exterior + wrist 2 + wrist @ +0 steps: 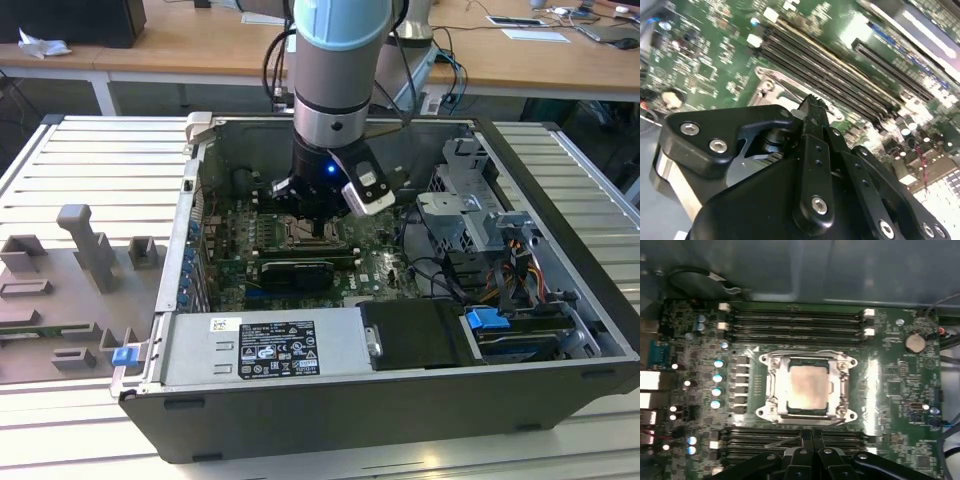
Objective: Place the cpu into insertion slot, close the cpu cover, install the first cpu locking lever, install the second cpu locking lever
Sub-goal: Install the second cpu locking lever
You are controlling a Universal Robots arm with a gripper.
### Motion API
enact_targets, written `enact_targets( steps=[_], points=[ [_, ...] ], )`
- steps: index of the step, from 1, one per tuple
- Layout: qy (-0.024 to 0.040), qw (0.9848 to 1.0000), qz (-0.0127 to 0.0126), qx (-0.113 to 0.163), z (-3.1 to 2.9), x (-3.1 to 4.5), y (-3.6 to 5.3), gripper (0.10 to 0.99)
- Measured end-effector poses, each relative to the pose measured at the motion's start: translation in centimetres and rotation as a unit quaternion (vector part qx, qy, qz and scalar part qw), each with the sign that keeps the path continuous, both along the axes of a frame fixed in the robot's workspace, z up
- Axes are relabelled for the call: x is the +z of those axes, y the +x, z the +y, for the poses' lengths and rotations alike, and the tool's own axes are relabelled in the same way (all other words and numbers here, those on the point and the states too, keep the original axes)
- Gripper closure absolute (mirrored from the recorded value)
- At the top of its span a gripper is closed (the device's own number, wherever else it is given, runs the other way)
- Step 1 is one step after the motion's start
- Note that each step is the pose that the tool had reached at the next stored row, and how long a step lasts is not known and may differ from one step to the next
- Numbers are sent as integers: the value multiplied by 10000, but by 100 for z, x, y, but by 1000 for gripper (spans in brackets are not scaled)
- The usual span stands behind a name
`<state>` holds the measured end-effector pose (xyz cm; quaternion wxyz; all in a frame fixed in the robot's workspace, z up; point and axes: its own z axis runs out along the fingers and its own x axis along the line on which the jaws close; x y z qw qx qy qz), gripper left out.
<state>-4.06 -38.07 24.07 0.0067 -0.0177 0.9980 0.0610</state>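
Now the cpu (809, 385) sits in the insertion slot (771, 390) beside the claw (811, 436); fingers together, empty.

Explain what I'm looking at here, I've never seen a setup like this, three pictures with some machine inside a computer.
It is a robot arm reaching down into an open computer case that lies on a slatted metal table. The exterior view is taken from off the arm. Both wrist views come from cameras riding on the arm, looking at the green motherboard. In the first wrist view, the cpu sits in its insertion slot with the cpu cover lying closed around it, between rows of long memory slots. The hand hovers just beside the socket, holding nothing that shows.
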Motion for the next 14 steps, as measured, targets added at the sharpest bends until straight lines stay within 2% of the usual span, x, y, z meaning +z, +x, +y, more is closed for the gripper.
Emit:
enact_targets(
  steps=[1, 2, 3, 8, 11, 12, 14],
  points=[
    [10, 10000, 0, 0, -2, -3, -53, 980],
    [26, 10000, -1, 2, -3, -33, -159, 980],
    [34, 10000, -1, 16, -3, -79, -213, 980],
    [41, 10000, 0, 69, -4, -187, -229, 980],
    [93, 9998, 0, 169, -14, -218, -244, 980],
    [135, 9997, 0, 214, -29, -229, -264, 980],
    [178, 9996, -1, 229, -48, -238, -288, 980]
  ],
)
